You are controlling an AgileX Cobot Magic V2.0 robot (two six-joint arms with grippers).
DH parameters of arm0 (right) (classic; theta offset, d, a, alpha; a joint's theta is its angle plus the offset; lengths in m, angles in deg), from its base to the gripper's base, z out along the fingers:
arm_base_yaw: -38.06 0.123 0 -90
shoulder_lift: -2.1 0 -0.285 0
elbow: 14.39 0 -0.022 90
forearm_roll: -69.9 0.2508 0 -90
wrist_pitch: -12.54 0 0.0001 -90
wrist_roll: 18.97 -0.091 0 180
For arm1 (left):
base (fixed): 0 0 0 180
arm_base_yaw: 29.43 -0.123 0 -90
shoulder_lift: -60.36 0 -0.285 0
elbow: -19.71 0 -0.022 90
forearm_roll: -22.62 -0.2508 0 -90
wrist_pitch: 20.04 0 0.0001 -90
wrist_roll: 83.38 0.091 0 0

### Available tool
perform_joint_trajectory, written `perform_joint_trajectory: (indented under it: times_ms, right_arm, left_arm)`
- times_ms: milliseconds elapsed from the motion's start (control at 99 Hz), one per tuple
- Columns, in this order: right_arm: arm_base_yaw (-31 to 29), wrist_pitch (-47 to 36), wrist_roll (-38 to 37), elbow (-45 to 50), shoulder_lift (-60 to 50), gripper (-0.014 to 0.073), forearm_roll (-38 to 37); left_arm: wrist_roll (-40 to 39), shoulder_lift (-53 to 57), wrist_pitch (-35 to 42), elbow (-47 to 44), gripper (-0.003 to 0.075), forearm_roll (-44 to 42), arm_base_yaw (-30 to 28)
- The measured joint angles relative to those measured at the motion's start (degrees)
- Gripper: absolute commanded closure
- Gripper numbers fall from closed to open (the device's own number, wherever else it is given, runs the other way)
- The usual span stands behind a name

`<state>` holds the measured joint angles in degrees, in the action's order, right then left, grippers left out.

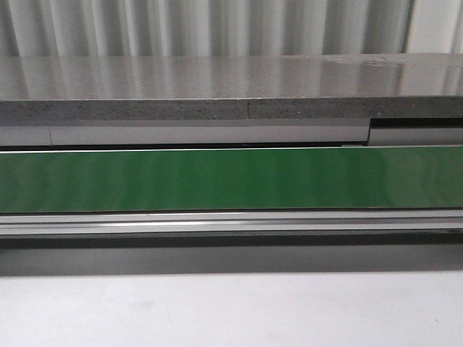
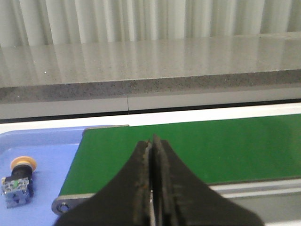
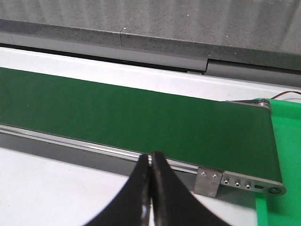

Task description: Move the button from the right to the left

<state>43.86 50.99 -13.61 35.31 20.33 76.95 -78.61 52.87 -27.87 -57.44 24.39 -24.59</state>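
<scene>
The button [image 2: 19,180], with its yellow-orange cap, black collar and blue rear block with a green mark, lies on a light blue tray [image 2: 47,150] in the left wrist view, beside the end of the green conveyor belt [image 2: 188,146]. My left gripper [image 2: 153,141] is shut and empty, over the belt's near edge and apart from the button. My right gripper [image 3: 151,157] is shut and empty, in front of the belt's near rail [image 3: 94,147]. The front view shows only the belt [image 1: 231,179]; neither gripper nor the button appears there.
A grey speckled stone ledge [image 1: 231,87] runs behind the belt. A green tray [image 3: 282,155] sits past the belt's right end. A metal bracket [image 3: 208,181] juts from the belt frame near my right gripper. White table surface [image 1: 231,311] lies in front.
</scene>
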Motion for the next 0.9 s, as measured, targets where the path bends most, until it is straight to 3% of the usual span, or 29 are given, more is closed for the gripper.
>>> perform_joint_trajectory:
  times_ms: [899]
  right_arm:
    - [0.00, 0.00, 0.00, 0.00, 0.00, 0.0659, 0.00]
  left_arm:
    - [0.00, 0.00, -0.80, 0.00, 0.0740, 0.00, 0.00]
